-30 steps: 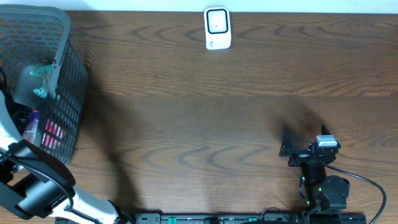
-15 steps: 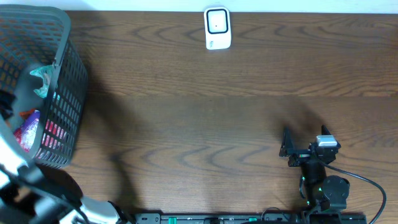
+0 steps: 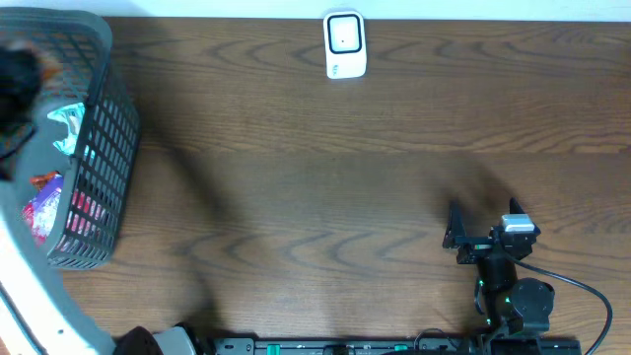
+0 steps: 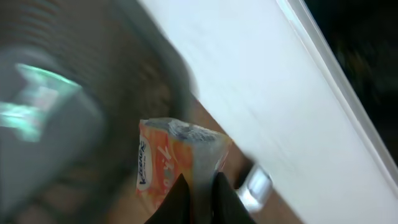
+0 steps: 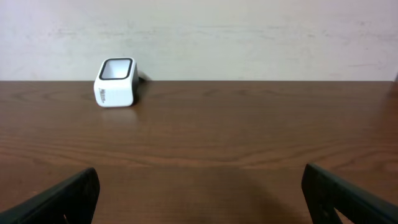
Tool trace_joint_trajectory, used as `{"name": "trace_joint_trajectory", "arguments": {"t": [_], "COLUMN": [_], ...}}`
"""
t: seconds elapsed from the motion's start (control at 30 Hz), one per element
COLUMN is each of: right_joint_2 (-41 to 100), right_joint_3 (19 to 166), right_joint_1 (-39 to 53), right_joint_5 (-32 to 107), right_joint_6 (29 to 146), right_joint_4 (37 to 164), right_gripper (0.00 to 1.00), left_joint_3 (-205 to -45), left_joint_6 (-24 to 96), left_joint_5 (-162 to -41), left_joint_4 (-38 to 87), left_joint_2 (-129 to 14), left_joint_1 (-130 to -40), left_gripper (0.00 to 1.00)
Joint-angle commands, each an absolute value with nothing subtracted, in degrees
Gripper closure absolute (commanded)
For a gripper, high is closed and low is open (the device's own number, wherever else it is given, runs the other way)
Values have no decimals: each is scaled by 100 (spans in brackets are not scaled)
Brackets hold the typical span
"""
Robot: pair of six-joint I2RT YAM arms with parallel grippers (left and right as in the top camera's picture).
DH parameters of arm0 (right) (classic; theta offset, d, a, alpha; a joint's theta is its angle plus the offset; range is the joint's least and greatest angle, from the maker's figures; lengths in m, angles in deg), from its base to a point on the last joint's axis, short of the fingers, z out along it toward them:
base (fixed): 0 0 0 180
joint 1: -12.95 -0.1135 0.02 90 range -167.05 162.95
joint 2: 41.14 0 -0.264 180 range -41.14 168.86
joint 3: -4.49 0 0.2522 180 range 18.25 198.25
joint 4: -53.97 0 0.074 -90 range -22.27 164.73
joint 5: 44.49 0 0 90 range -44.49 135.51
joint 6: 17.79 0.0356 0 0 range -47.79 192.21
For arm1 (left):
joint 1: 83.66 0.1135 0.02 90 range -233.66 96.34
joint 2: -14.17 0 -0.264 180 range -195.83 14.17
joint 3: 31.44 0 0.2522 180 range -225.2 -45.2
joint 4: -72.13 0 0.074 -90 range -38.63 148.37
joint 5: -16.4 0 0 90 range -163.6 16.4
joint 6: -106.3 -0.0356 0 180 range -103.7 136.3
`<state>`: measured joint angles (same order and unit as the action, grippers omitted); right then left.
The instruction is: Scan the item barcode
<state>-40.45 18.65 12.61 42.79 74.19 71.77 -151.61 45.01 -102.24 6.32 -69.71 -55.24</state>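
Observation:
In the left wrist view an orange snack packet [image 4: 171, 158] with white lettering is pinched by its sealed edge in my left gripper [image 4: 198, 186], which is shut on it. The view is motion-blurred, with the basket's dark mesh behind. Overhead, the left gripper [image 3: 15, 74] is only a dark blur above the basket's far left corner, and the packet cannot be made out there. The white barcode scanner [image 3: 344, 44] stands at the table's far edge and also shows as the scanner [image 5: 115, 82]. My right gripper [image 3: 471, 237] rests open near the front right, its jaws [image 5: 202, 193] wide apart and empty.
A dark mesh basket [image 3: 99, 148] stands at the left edge. It holds a teal packet [image 3: 67, 128] and pink and red packets [image 3: 49, 202]. A white wall runs behind the table's far edge [image 5: 249, 37].
My left arm has swung from the basket's near side up to its far left corner, blurred with motion. The right arm and scanner have not moved.

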Motion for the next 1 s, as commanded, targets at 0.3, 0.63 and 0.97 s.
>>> {"name": "trace_joint_trajectory", "arguments": {"t": [0.3,0.63,0.97], "right_joint_2": [-4082,-4082,-4082], "right_joint_3": [1861,1861,1861], "right_joint_1": [1285,1285,1285], "right_joint_5": [4325,4325,4325], "right_joint_6": [7476,7476,7476], "right_joint_4": [7203,7203,7203], "right_gripper": [1,1,1], "left_joint_3": [-15139,-15063,-15043], "left_joint_6": [2884,2853,2853], "left_joint_5": [-10696,-9201,-8847], "left_joint_4": [573,11,-78], "left_joint_2": [-7106,-7692,-8688], "left_joint_1": [-7869,-9449,-10440], "left_gripper": [93,93,92]}}
